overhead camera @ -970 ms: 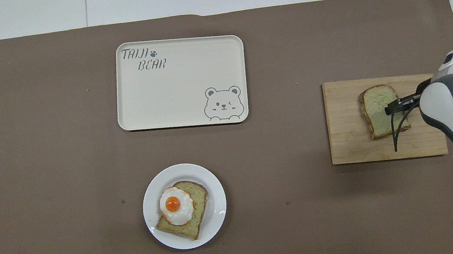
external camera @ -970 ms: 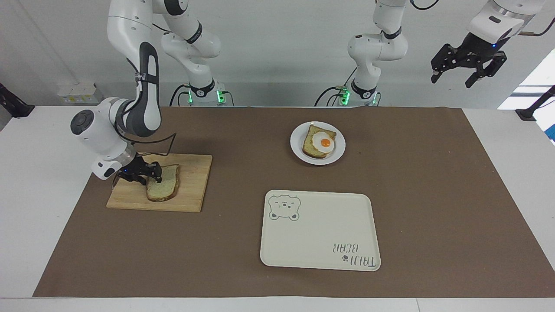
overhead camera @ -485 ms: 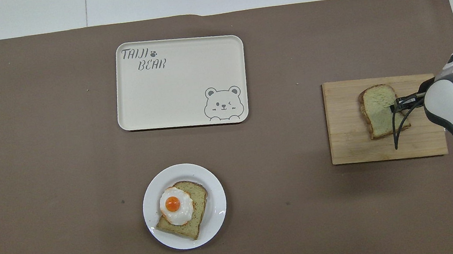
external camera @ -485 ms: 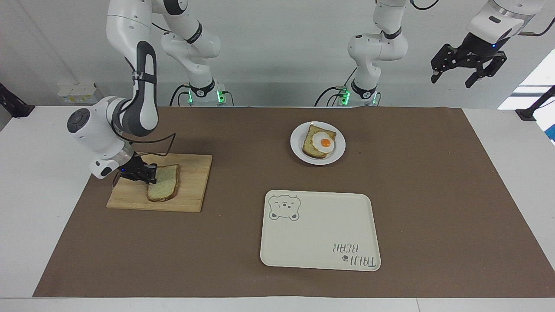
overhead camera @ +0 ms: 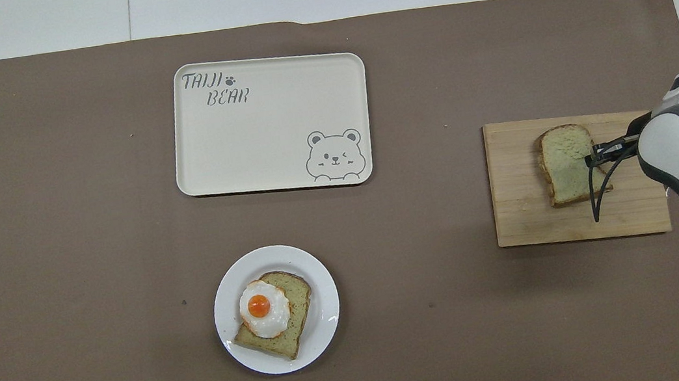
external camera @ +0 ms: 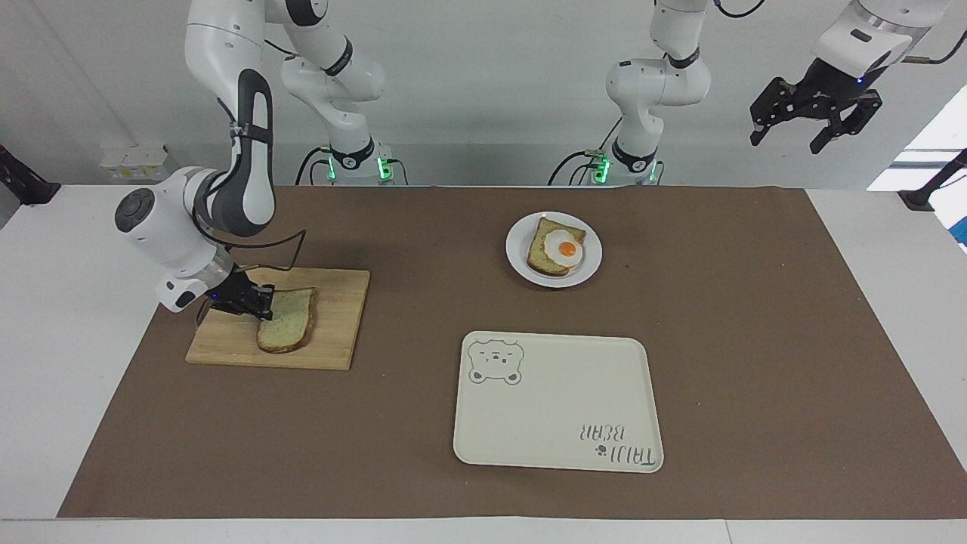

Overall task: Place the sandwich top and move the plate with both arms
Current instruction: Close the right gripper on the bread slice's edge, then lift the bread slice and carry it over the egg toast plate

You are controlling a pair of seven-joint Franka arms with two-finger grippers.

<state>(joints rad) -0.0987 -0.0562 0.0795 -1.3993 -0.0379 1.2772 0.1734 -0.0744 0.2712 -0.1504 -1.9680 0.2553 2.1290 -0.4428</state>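
Observation:
The sandwich top lies on a wooden cutting board at the right arm's end of the table. My right gripper is low at the slice's edge nearest the right arm's end and is shut on it, and that edge sits slightly raised. It also shows in the overhead view at the slice. The white plate holds a bread slice with a fried egg. My left gripper waits open, high above the left arm's end of the table.
A cream rectangular tray with a bear drawing lies farther from the robots than the plate. A brown mat covers most of the table.
My right gripper drew back from over the slice toward its edge at the right arm's end. The slice's edge there lifted slightly. The left arm has not moved.

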